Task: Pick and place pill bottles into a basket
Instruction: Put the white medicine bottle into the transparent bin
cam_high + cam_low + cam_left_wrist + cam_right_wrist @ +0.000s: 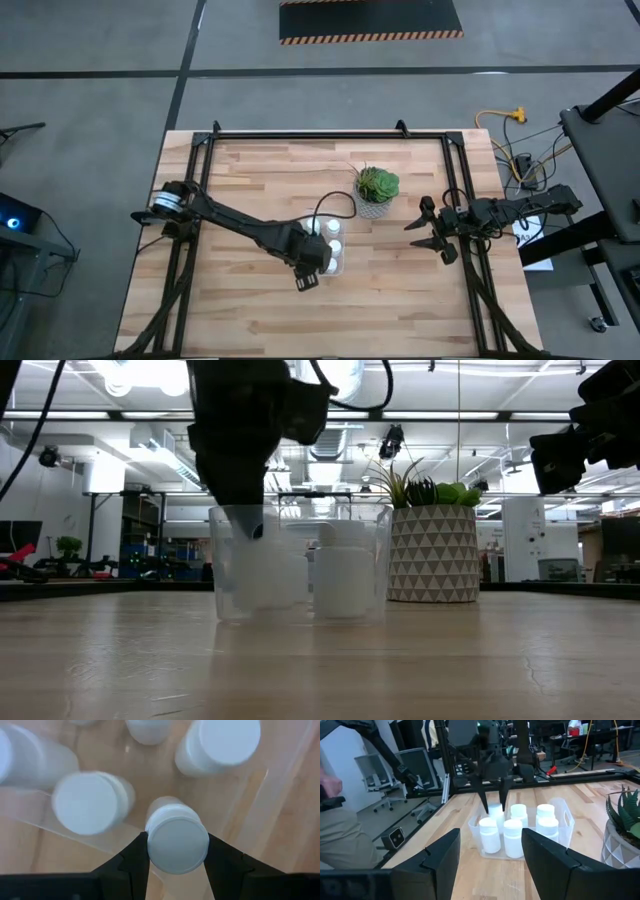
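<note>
The basket is a clear tub near the table's middle, left of a potted plant. Several white pill bottles stand upright in it. My left gripper points down over the basket's near left corner, shut on one more pill bottle. In the low view the gripper reaches down inside the basket's wall. My right gripper waits open at the table's right edge, facing the basket, with nothing between its fingers. My left gripper pinches the pill bottle by its cap's two opposite sides between its two fingers. The fingers come from above, pointing steeply down. The bottle hangs upright below them, its body inside the basket; whether it stands on the basket's floor I cannot tell.
The plant in its grey patterned pot stands just right of the basket. A black frame runs along the table's far edge and sides. Bare wooden tabletop lies on the near side.
</note>
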Tool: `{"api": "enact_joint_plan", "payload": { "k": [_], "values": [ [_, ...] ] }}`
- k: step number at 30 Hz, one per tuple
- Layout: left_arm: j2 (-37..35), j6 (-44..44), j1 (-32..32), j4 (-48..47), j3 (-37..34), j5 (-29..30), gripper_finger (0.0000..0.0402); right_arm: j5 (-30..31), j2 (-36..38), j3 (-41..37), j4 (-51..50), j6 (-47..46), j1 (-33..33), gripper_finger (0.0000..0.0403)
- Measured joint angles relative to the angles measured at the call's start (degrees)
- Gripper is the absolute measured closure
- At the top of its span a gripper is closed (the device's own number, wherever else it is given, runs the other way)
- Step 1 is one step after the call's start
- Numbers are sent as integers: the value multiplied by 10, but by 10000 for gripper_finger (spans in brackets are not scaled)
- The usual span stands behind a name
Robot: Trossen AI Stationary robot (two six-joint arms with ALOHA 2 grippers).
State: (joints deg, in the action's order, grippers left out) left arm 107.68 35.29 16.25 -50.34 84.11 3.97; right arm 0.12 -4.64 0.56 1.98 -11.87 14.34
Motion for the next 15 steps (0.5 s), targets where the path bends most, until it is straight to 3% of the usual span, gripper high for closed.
{"api": "enact_joint_plan", "payload": {
  "k": [10, 15],
  "values": [
    [-7, 4, 0, 25, -38, -23, 255, 0, 0, 0, 0, 0, 0, 202],
    [-2, 5, 0, 17, -32, -25, 160, 0, 0, 0, 0, 0, 0, 202]
  ]
}}
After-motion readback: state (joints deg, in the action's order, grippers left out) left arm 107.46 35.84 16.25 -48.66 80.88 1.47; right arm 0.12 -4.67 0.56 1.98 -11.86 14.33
